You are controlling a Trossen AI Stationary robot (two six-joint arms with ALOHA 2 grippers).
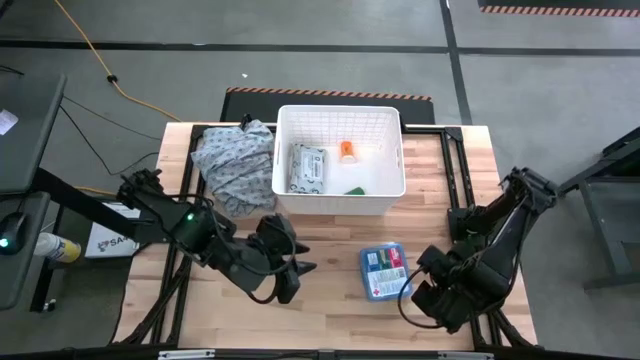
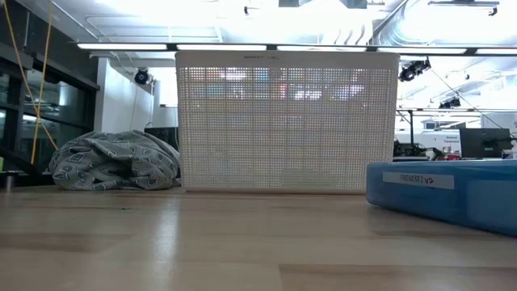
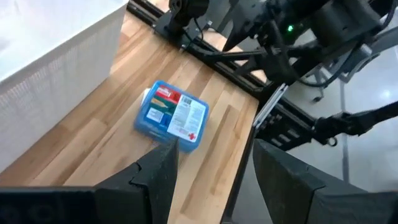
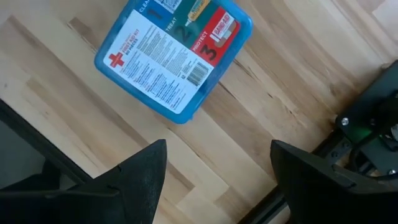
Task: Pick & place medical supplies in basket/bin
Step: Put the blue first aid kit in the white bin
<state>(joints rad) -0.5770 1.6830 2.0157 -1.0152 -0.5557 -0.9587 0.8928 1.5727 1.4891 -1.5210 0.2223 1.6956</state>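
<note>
The blue box [image 1: 383,270] lies flat on the table near the front, label up; it also shows in the low view [image 2: 444,190]. My left gripper [image 1: 300,268] hovers open to its left, the box [image 3: 171,115] ahead of its fingers [image 3: 211,149]. My right gripper [image 1: 412,286] is open at the box's right near corner, the box [image 4: 174,56] just beyond its fingers [image 4: 217,146]. In the white basket [image 1: 390,185] lie the wipes pack [image 1: 307,168], the orange bottle [image 1: 346,151] and the green tube [image 1: 355,190]. No white tube shows.
A grey patterned cloth heap [image 1: 235,160] lies against the basket's left wall, and it shows in the low view [image 2: 117,162] beside the basket [image 2: 287,121]. Black frame rails [image 1: 455,170] run along the table's right side. Bare wood lies between both grippers and the basket.
</note>
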